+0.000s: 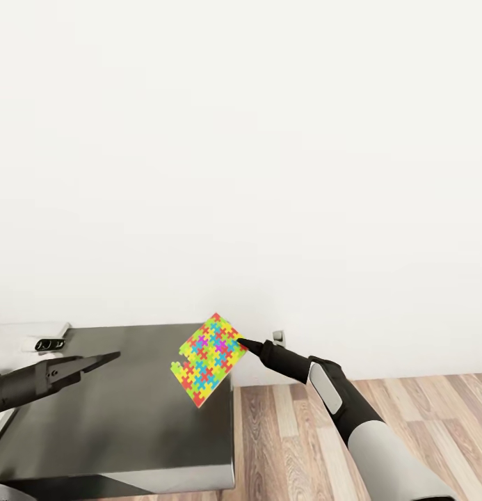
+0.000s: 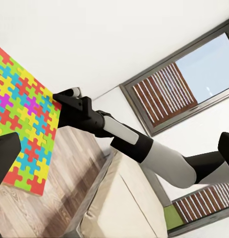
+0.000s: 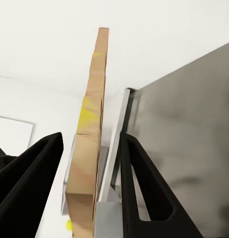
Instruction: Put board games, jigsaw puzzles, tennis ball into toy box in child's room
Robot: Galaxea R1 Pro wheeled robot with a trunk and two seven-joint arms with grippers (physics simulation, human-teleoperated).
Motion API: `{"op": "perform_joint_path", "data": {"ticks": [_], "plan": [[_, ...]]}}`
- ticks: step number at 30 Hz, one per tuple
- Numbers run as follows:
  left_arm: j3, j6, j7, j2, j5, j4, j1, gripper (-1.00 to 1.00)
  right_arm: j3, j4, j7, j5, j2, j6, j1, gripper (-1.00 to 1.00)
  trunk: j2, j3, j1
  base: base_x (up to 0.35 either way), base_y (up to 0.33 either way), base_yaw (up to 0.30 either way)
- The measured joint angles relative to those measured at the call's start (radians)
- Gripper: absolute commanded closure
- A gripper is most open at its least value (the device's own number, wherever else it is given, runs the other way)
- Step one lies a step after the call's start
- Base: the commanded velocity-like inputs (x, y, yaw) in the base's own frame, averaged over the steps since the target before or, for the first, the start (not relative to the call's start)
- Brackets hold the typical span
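The right claw grips one corner of a thin, flat, multicoloured jigsaw puzzle square, which hangs tilted in the air over the right end of the dark-grey, glossy table, not touching it. In the right wrist view the puzzle shows edge-on as a tan, cardboard-like slab standing between the two black fingers; whether both fingers press on it cannot be told from there, but the head view shows it held up by that claw alone. The left claw hovers above the table's left part, well apart from the puzzle, its black fingers spread wide open with nothing between them. The left wrist view shows what the head view does not: the puzzle's printed face seen full, with the right claw at its edge, a cream bed beyond it, and a window with brown slatted blinds in the white wall. The head view adds wood-plank floor to the right of the table.
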Motion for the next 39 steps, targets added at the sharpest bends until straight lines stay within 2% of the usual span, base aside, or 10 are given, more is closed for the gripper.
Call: {"op": "perform_joint_path", "data": {"ticks": [17, 27, 39], "plan": [[0.0, -0.002, 0.0, 0.001, -0.001, 0.0, 0.0, -1.0, 0.0, 0.0, 0.0, 0.0, 0.0, 0.0, 0.0, 1.0, 0.0, 0.027, 0.0, 0.0, 0.0, 0.071], [-0.001, -0.004, 0.0, 0.0, 0.0, 0.0, 0.0, -1.0, -0.018, 0.0, 0.004, 0.0, 0.0, 0.0, 0.0, 1.0, 0.0, 0.044, 0.0, 0.0, 0.0, 0.005], [-0.001, -0.005, 0.0, -0.001, 0.0, 0.0, 0.0, -1.0, -0.02, 0.0, 0.014, 0.0, 0.0, 0.0, 0.0, 1.0, 0.0, 0.063, 0.0, 0.0, 0.0, 0.0]]}}
